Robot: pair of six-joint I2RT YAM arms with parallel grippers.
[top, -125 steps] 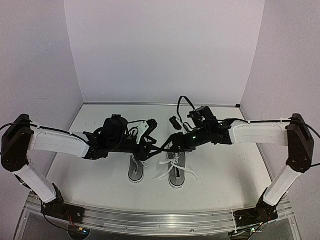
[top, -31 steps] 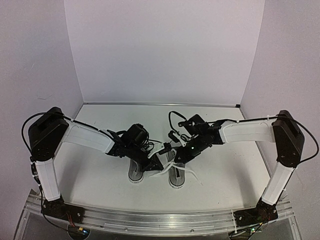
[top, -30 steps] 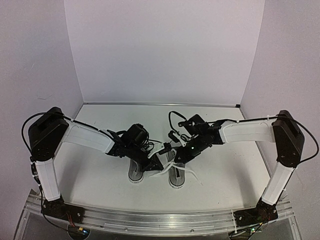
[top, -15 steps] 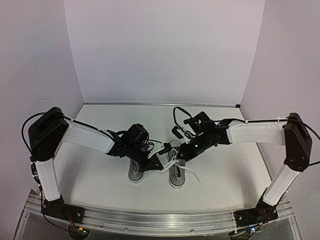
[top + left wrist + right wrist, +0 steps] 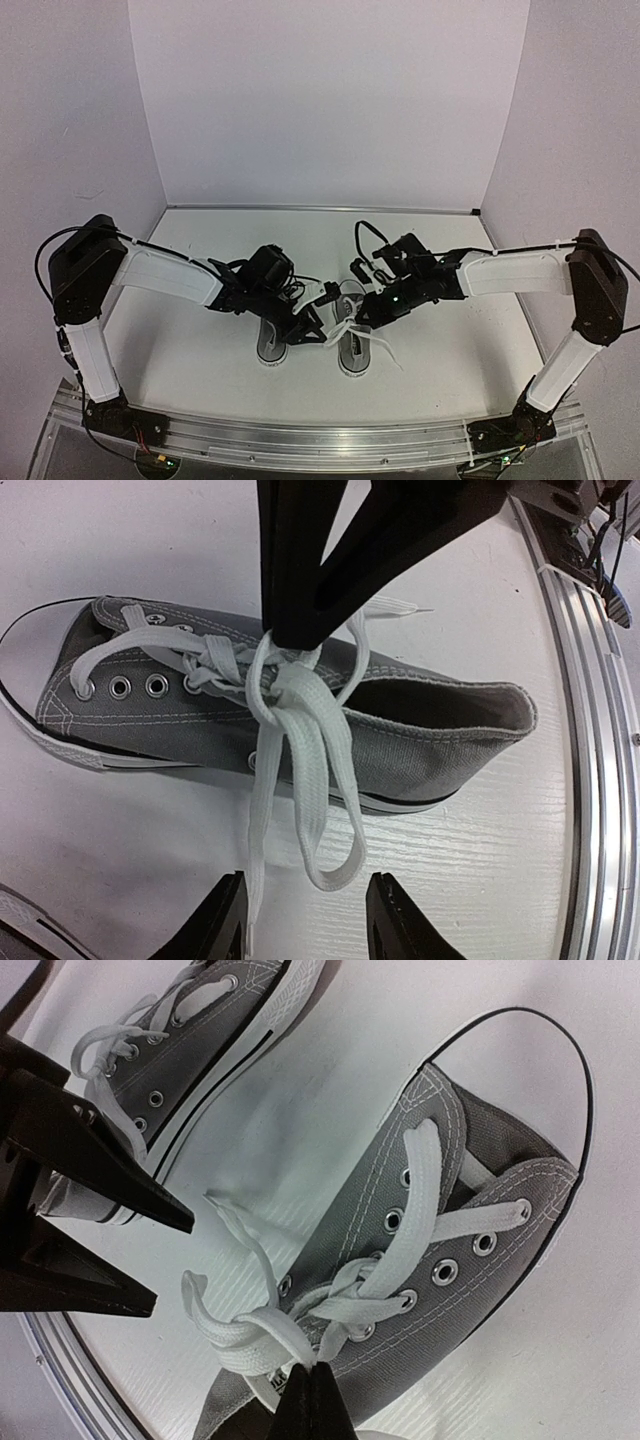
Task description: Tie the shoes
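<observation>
Right tool [image 5: 311, 1385] clamps the shoe's [image 5: 370, 1200] lace [image 5: 245, 1345] at the knot. Left tool [image 5: 303, 885], fingers apart, has the loop [image 5: 300, 740] straight ahead.

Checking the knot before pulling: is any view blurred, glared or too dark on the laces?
Left wrist: laces sharp, evenly lit, right gripper a black silhouette over the knot. Right wrist: crisp, soft shadows. Top external: shoes tiny, knot unreadable.

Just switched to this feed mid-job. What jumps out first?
A pair of grey sneakers sits in the middle of the table. Over the right-hand sneaker, the right gripper is pinched shut on the white laces, while the left gripper hangs open beside their loose loop.
</observation>
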